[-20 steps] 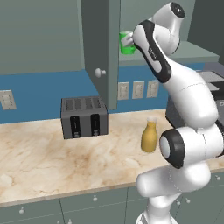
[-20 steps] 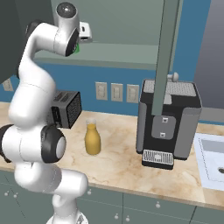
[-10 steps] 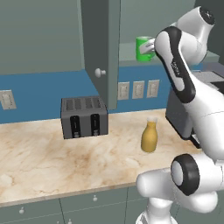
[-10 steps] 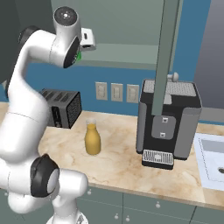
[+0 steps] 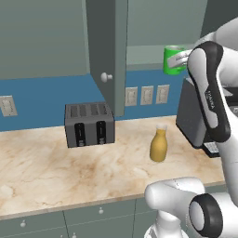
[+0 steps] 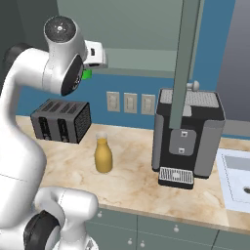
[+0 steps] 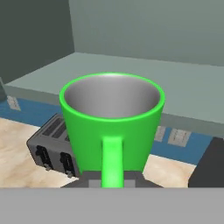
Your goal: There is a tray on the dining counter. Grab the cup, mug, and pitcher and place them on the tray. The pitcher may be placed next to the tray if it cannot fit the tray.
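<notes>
My gripper (image 7: pixel 112 180) is shut on the body of the bright green mug (image 7: pixel 111 118) and holds it upright, high above the counter. In the left base view the mug (image 5: pixel 172 59) hangs in front of the open wall cabinet, with the gripper (image 5: pixel 180 60) at its right side. A sliver of the mug (image 6: pixel 87 74) shows behind the hand in the right base view. The amber pitcher (image 5: pixel 158 145) (image 6: pixel 103 155) stands on the marble counter below, between the toaster and the coffee machine. The tray, cup and dining counter are out of view.
A dark toaster (image 5: pixel 89 124) (image 6: pixel 61 120) (image 7: pixel 52 146) sits at the back wall. A black coffee machine (image 6: pixel 188 136) (image 5: pixel 193 116) stands to the right, a sink (image 6: pixel 237 178) beyond it. The open cabinet door (image 5: pixel 107 51) (image 6: pixel 185 58) juts out over the counter.
The arm has swung to the right in the left base view, carrying the green mug away from the cabinet door and slightly lower. The pitcher and toaster have not moved.
</notes>
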